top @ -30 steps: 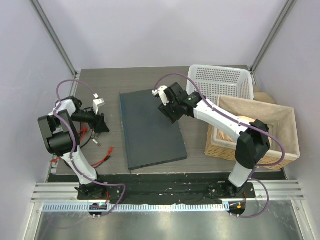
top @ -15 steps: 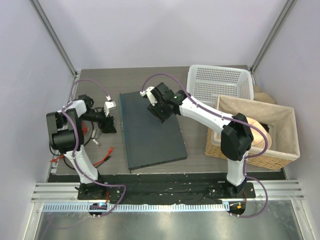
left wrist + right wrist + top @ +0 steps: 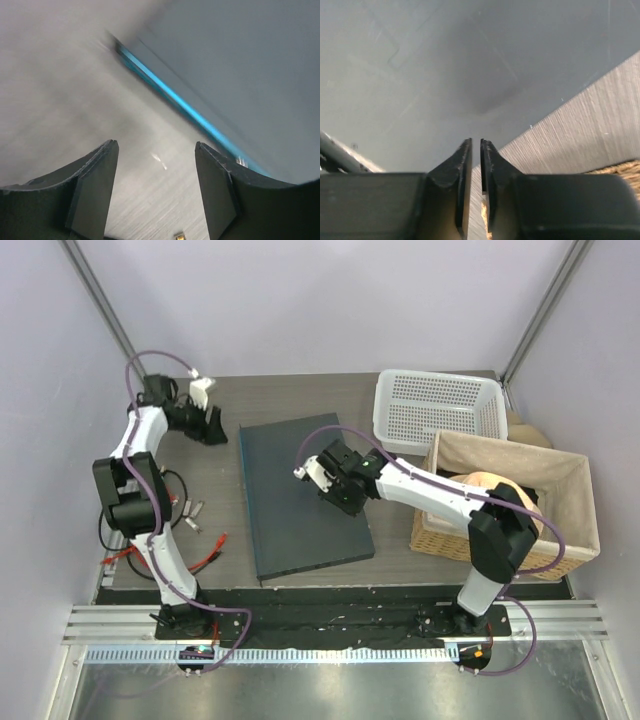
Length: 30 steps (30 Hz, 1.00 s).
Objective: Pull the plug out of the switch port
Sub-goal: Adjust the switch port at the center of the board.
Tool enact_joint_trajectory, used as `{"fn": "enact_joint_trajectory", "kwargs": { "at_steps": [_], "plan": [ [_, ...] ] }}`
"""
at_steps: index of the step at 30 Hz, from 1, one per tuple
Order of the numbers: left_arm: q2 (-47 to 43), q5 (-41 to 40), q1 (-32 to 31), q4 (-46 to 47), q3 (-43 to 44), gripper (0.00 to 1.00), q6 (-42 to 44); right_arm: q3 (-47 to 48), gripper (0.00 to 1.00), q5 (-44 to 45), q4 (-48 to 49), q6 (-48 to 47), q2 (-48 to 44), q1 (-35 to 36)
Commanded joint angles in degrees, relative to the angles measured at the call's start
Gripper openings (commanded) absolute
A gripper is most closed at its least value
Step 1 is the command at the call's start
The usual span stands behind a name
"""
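Observation:
The switch (image 3: 300,500) is a flat dark slate-grey box lying mid-table. My left gripper (image 3: 212,426) is open and empty beside the switch's back left corner. In the left wrist view the left gripper (image 3: 156,150) hangs over bare table, with the switch's bluish edge (image 3: 190,112) blurred just beyond the fingertips. My right gripper (image 3: 340,495) is over the right part of the switch's top. In the right wrist view the right gripper (image 3: 475,142) is shut on nothing, just above the grey top (image 3: 445,65) near its edge. No plug shows in either gripper.
A white perforated basket (image 3: 440,410) stands at the back right. A lined wicker basket (image 3: 520,500) stands in front of it, close to my right arm. Red and black cables (image 3: 205,555) and small loose connectors (image 3: 192,510) lie left of the switch.
My left gripper has swung from the table's left middle to the back, up to the switch's back left corner. My right gripper has moved across the switch's top toward the front.

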Motion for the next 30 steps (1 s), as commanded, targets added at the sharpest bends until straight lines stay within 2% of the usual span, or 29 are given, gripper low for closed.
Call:
{"fn": "enact_joint_trajectory", "kwargs": {
  "at_steps": [1, 2, 3, 4, 5, 6, 8, 12, 13, 18, 25, 30],
  "plan": [
    [7.17, -7.11, -3.27, 3.39, 16.86, 0.64, -24.43, -2.34, 0.15, -4.18, -1.39, -5.09, -7.82, -0.02],
    [11.11, -7.72, -4.32, 2.40, 19.67, 0.60, -25.31, -3.05, 0.11, -4.63, -2.09, -5.36, -8.62, -0.02],
    [12.63, -8.42, -4.76, 1.79, 24.05, 0.57, -26.19, -4.71, 0.01, -5.68, -2.45, -5.80, -9.41, -0.02],
    [14.12, -8.60, -5.03, 1.87, 26.01, 0.53, -27.85, -5.42, 0.01, -6.38, -3.06, -6.85, -10.90, -0.02],
    [17.27, -7.73, -5.64, 1.78, 27.77, 0.40, -28.47, -6.04, 0.01, -7.26, -4.37, -7.64, -11.61, -0.02],
    [18.78, -7.20, -5.82, 1.17, 31.44, 0.30, -29.00, -7.26, 0.01, -9.18, -5.25, -8.35, -12.23, -0.02],
    [22.38, -7.02, -6.78, -0.49, 35.59, 0.19, -29.89, -7.89, 0.01, -10.60, -7.62, -9.58, -13.19, -0.02],
    [32.74, -8.33, -8.89, -11.72, 50.34, 0.15, -26.82, -8.77, 0.01, -12.36, -9.74, -11.43, -13.38, -0.02],
    [33.38, -8.69, -9.33, -12.80, 51.42, 0.15, -25.85, -8.94, 0.01, -12.80, -10.27, -11.52, -13.38, -0.02],
    [32.42, -13.78, -12.23, -13.69, 46.78, 0.15, -19.62, -13.59, 0.01, -14.38, -12.47, -11.61, -13.55, -0.02],
    [31.71, -19.23, -12.76, -17.03, 44.66, 0.15, -16.79, -14.13, 0.01, -19.22, -15.27, -15.37, -12.50, -0.02],
    [32.24, -21.08, -12.94, -18.08, 44.58, 0.14, -16.35, -13.95, 0.01, -24.22, -13.88, -16.62, -9.95, 0.85]
  ]
}}
